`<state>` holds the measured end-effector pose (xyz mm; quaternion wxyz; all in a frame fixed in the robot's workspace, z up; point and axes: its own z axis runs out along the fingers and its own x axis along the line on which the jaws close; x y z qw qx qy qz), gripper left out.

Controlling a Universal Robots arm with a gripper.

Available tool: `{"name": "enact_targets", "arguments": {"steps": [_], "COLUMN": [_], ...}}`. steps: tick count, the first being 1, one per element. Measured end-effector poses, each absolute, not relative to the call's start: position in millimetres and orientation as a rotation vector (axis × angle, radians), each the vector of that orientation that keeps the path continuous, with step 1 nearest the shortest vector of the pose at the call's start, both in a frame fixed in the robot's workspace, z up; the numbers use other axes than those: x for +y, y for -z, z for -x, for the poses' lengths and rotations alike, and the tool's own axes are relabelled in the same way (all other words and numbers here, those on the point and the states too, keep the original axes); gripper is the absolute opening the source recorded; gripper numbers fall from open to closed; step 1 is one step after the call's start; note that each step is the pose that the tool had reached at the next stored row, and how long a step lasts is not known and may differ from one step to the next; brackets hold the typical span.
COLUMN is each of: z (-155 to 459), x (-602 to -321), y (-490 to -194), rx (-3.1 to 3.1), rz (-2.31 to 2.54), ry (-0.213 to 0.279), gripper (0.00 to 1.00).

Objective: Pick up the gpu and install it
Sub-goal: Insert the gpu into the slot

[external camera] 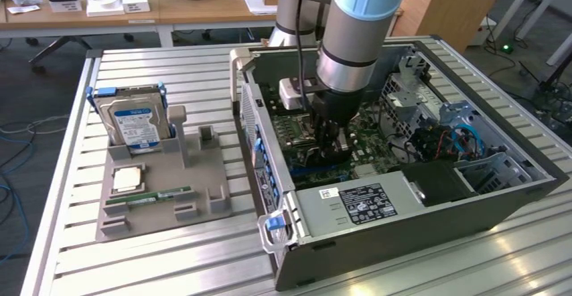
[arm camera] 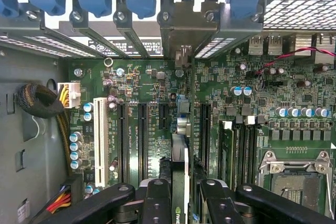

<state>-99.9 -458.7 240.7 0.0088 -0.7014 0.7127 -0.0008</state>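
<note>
Slatted metal table point(external camera: 152, 259) bearing grey parts holder point(external camera: 161, 195) and open computer case point(external camera: 402, 236).

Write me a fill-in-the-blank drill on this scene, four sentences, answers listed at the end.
1. The gripper is shut on the ____, held edge-on above the motherboard.
2. The arm reaches down into the open computer ____.
3. The hard drive stands upright in the grey ____ on the exterior view's left.
4. The memory stick on that holder is coloured ____.

Missing words: gpu; case; holder; green
</note>
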Motion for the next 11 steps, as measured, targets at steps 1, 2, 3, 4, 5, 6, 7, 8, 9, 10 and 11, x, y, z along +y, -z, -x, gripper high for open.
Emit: {"name": "enact_targets", "arguments": {"steps": [1,2,3,4,5,6,7,8,9,10,11], "z": [100.0,100.1,100.4,100.6,100.8,101.1,101.2,101.3,101.5,101.7,101.8], "x": [-458.7,-458.7,-458.7,-458.7,-458.6,-458.6,-458.6,-458.7,-458.7,-458.7,-458.7], "y": [-240.7,-240.6,-240.5,-240.3,-240.3,-240.3,-240.3,-240.3,-240.3,-240.3,-240.3], "rx": [2.226,2.226,2.226,2.226,2.226,2.226,2.226,2.226,2.226,2.226,2.226], "rz": [2.191,2.191,2.191,2.191,2.191,2.191,2.191,2.191,2.191,2.191,2.191], "ry": [0.002,0.003,0.003,0.003,0.003,0.003,0.003,0.003,0.003,0.003,0.003], "gripper": [0.26,0.26,0.26,0.26,0.26,0.26,0.26,0.26,0.26,0.26,0.26]}}
